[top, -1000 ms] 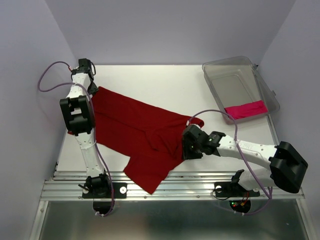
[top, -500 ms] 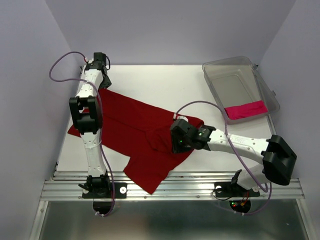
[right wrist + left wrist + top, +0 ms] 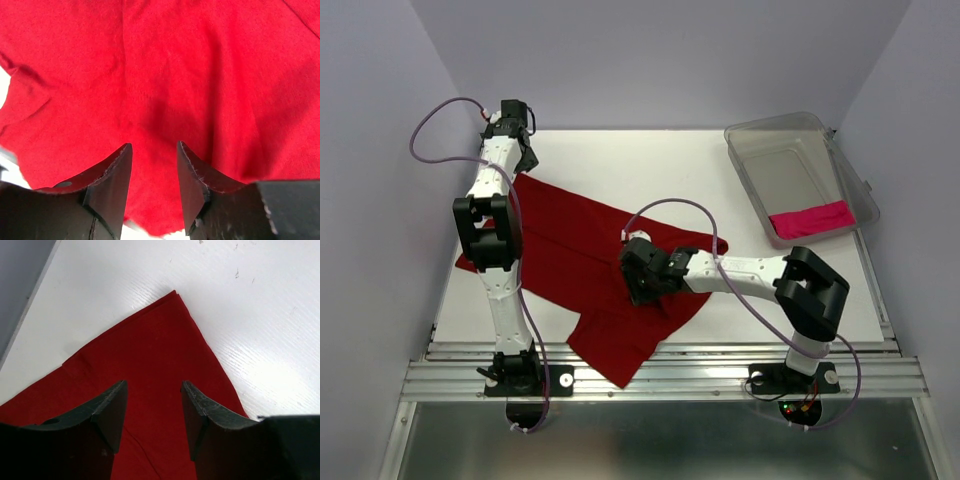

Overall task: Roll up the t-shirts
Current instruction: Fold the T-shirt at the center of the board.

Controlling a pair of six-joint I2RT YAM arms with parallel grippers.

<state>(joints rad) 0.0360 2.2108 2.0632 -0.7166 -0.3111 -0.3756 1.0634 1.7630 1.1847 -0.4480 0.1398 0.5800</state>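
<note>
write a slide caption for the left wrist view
Left gripper, jaws open, poised over a corner of the crimson t-shirt spread on the white table.

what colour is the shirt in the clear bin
That t-shirt is magenta-pink; the top external view shows it best.

Robot lab cell: bare lavender walls (image 3: 670, 60) around a white table (image 3: 620, 165), two arms (image 3: 492, 225) on an aluminium rail (image 3: 660, 376).

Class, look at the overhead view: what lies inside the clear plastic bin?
One bright magenta-pink rolled cloth t-shirt lies across the near end of the clear plastic bin. The bin floor beneath that roll is covered.
</note>
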